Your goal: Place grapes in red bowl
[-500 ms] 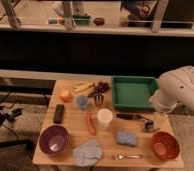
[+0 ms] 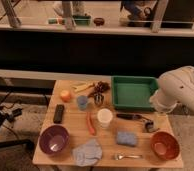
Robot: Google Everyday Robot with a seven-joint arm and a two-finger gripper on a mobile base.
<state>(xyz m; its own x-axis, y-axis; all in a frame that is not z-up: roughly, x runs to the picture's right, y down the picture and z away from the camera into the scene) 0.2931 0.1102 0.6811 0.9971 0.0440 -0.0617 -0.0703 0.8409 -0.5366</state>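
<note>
The grapes (image 2: pixel 101 87) lie on the surface (image 2: pixel 70 127) just left of the green tray (image 2: pixel 134 92), near its far left corner, a dark lumpy bunch with nothing of mine touching it. A small metal cup (image 2: pixel 98 100) stands just beside them, also left of the tray, and a blue cup (image 2: pixel 82 102) and an orange fruit (image 2: pixel 65 95) sit farther left of the tray. The red bowl (image 2: pixel 165 146) rests in front of the tray's right end, at the near edge of the surface. The purple bowl (image 2: pixel 54 139) sits well to the front left of the tray. My gripper (image 2: pixel 150 124) hangs just in front of the tray's front right corner, released and grasping nothing, well apart from the grapes. My arm (image 2: pixel 180 90) curves in from the tray's right side.
</note>
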